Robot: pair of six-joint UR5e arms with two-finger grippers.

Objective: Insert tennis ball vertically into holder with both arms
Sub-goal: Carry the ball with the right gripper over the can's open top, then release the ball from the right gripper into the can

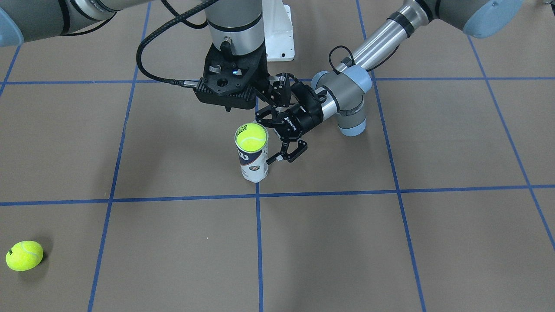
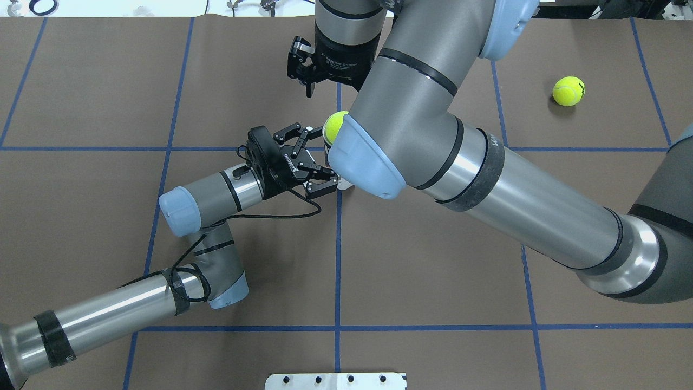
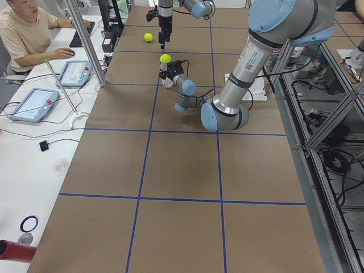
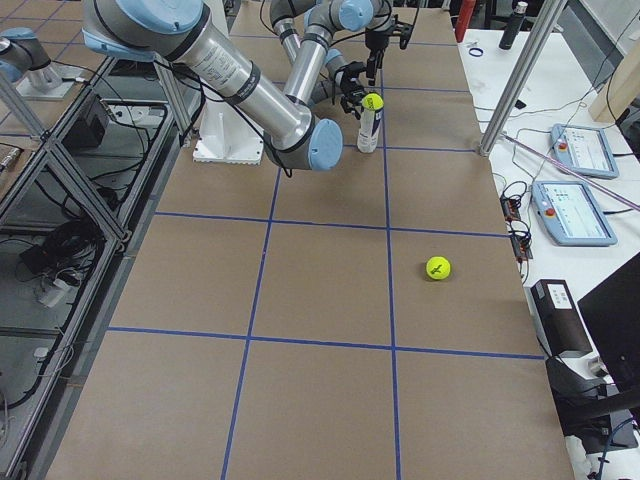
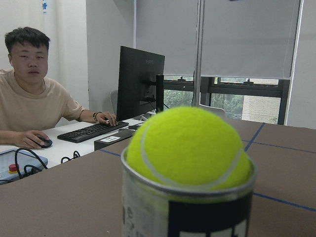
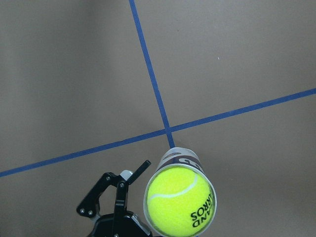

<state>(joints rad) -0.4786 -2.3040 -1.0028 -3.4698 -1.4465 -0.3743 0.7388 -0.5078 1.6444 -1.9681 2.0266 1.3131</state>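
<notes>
The holder [image 1: 255, 167], a clear can with a white and navy label, stands upright on a blue tape line, just short of a crossing. A yellow tennis ball [image 1: 250, 136] sits in its mouth, its top above the rim. My left gripper [image 1: 279, 138] lies level beside the can with its jaws wide open, the fingertips close to the can's side. Its wrist view shows ball [image 5: 190, 148] and can [image 5: 197, 217] close ahead. My right gripper [image 3: 164, 40] hangs straight above the ball and apart from it; its jaws are wide open. Its wrist view looks down on the ball [image 6: 180, 205].
A second tennis ball [image 1: 24, 255] lies loose on the brown table, far off on my right side [image 2: 568, 90]. The white base plate [image 1: 279, 34] stands at the robot's side. An operator [image 3: 23, 28] sits at a desk beyond the table's far edge.
</notes>
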